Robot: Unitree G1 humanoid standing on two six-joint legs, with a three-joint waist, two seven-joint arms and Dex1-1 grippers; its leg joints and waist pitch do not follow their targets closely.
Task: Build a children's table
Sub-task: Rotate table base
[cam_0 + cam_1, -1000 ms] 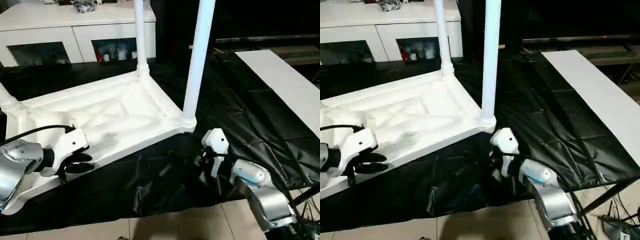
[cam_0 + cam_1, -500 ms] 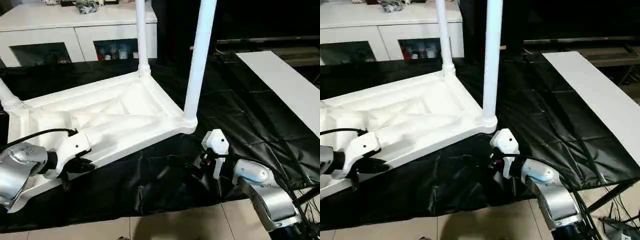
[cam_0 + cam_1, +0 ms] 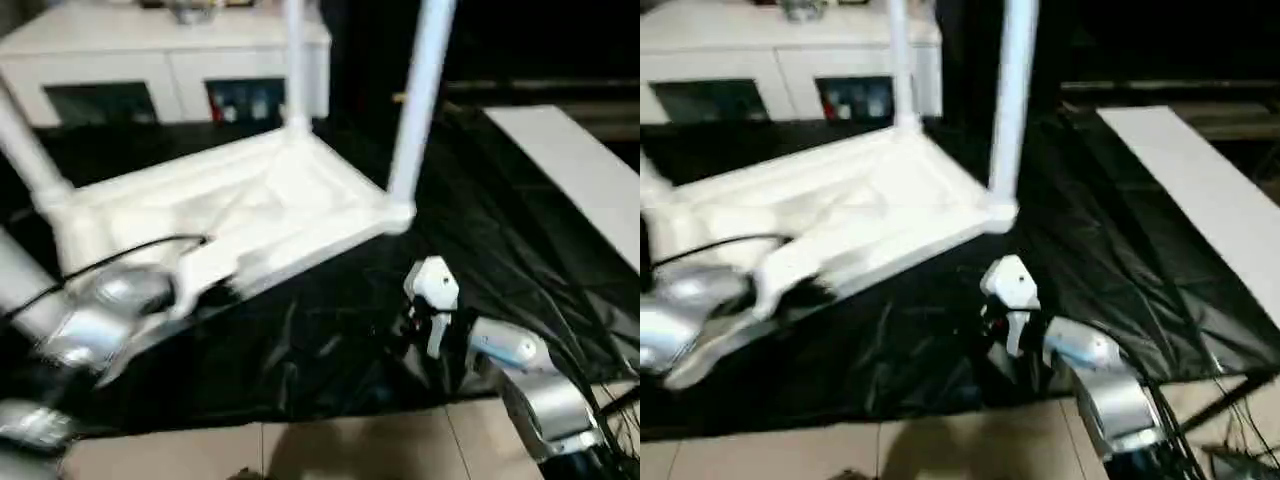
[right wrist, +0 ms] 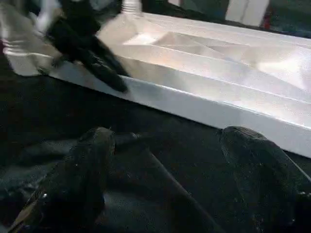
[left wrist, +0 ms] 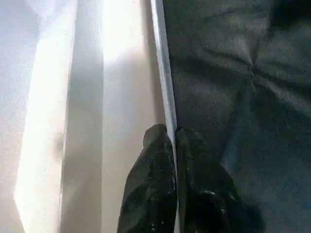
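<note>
Tabletop (image 3: 250, 200) carries four upright legs (image 3: 420, 100); left tool (image 5: 172, 145) pinches its rim, right tool (image 4: 170, 160) gapes.

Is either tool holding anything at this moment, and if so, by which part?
The left tool is shut on the near long rim of the upturned tabletop, one finger on each side of the edge. The right tool is open over the black sheet, holding nothing.

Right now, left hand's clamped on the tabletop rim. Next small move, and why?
Probably slide that edge a little further over the sheet, then let go: the left hand grips the near rim of the upside-down tabletop, legs up, and the open right hand waits just below.
</note>
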